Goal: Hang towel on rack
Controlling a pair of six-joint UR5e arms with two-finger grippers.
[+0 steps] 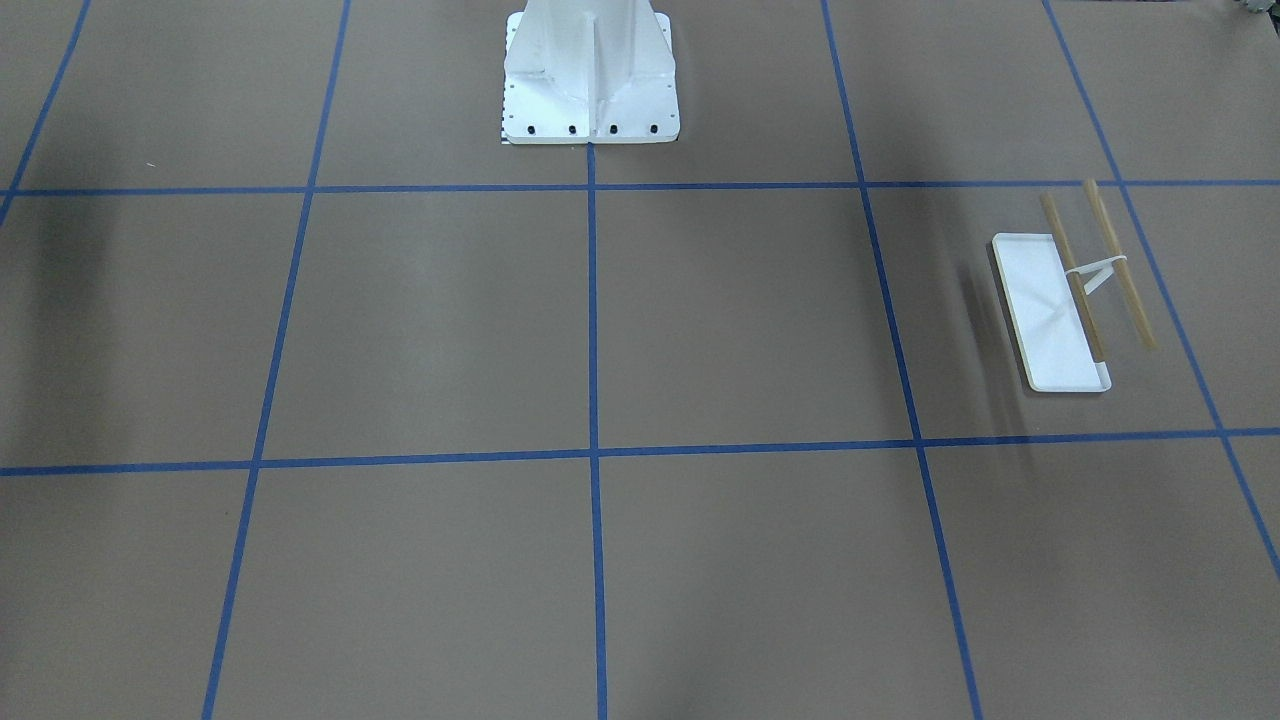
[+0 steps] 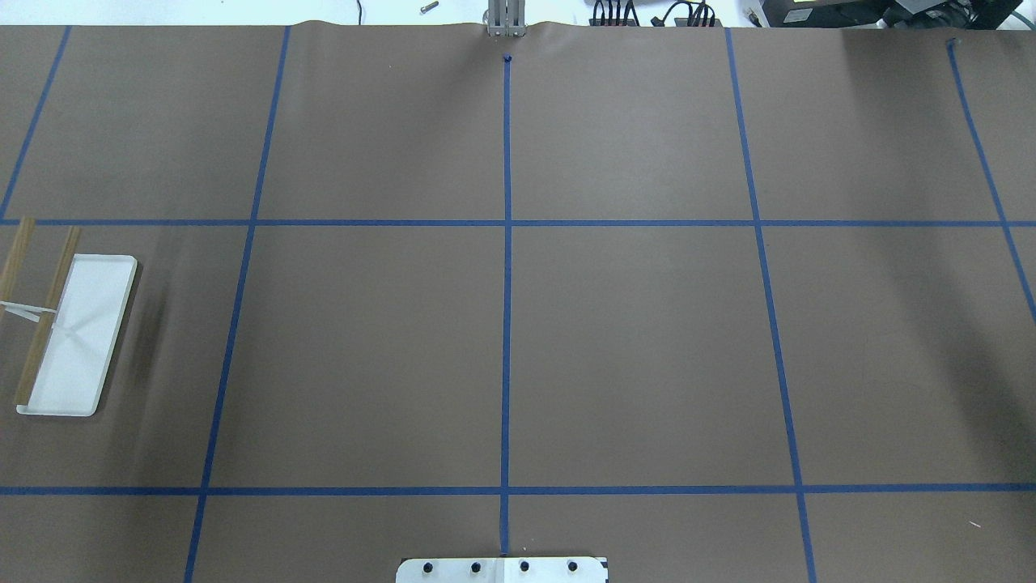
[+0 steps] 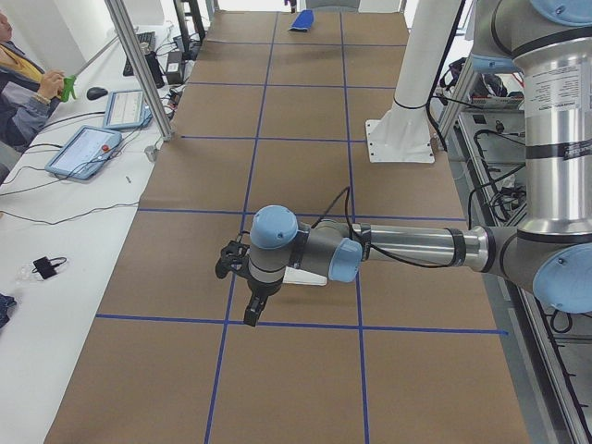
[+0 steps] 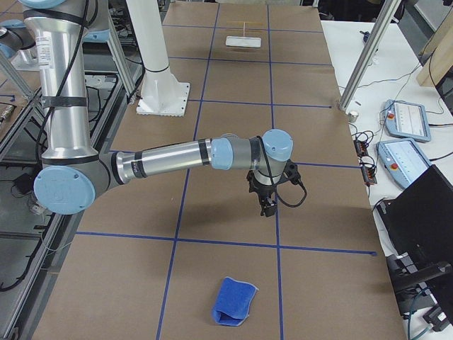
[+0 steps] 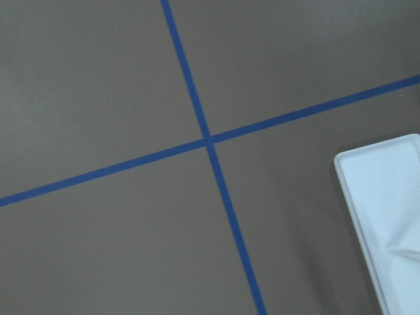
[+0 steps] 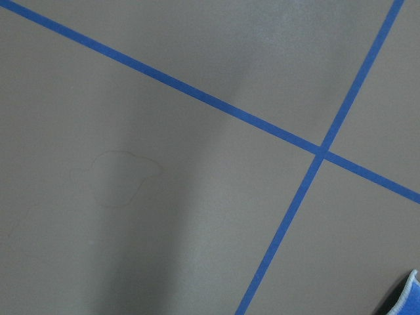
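Logged small royal-blue soft-fabric towel (image 4: 233,302) lying folded and rumpled on brown paper-covered table (image 4: 212,269) gridded with blue tape, at 6 o'clock of the exterior right view. Placed it at 7 o'clock from the right gripper (image 4: 269,210), near but clear of it. Spotted same towel (image 3: 302,20) far off at 12 o'clock of the exterior left view, and only its pale-edged corner (image 6: 412,295) at 5 o'clock of the right wrist view. Found small rack (image 1: 1040,310) with flat white rectangular base, white upright and two thin light-wood bars at 3 o'clock of the front-facing view and at 9 o'clock of the overhead view (image 2: 89,324). Recorded it at the table's opposite end, well apart from towel; towel not yet hung. Noted left gripper (image 3: 251,319) hanging fingers-down above the paper at about 8 o'clock from the rack base in the exterior left view, over a tape line. Caught a corner of that white base (image 5: 387,210) at 4 o'clock of the left wrist view, beside a tape crossing. Could not tell finger spread on either gripper, nor anything held, from the side views alone. Marked large white bolted metal pedestal (image 1: 590,80) at 12 o'clock of the front-facing view. Saw seated operator (image 3: 23,88) at 10 o'clock of the exterior left view.
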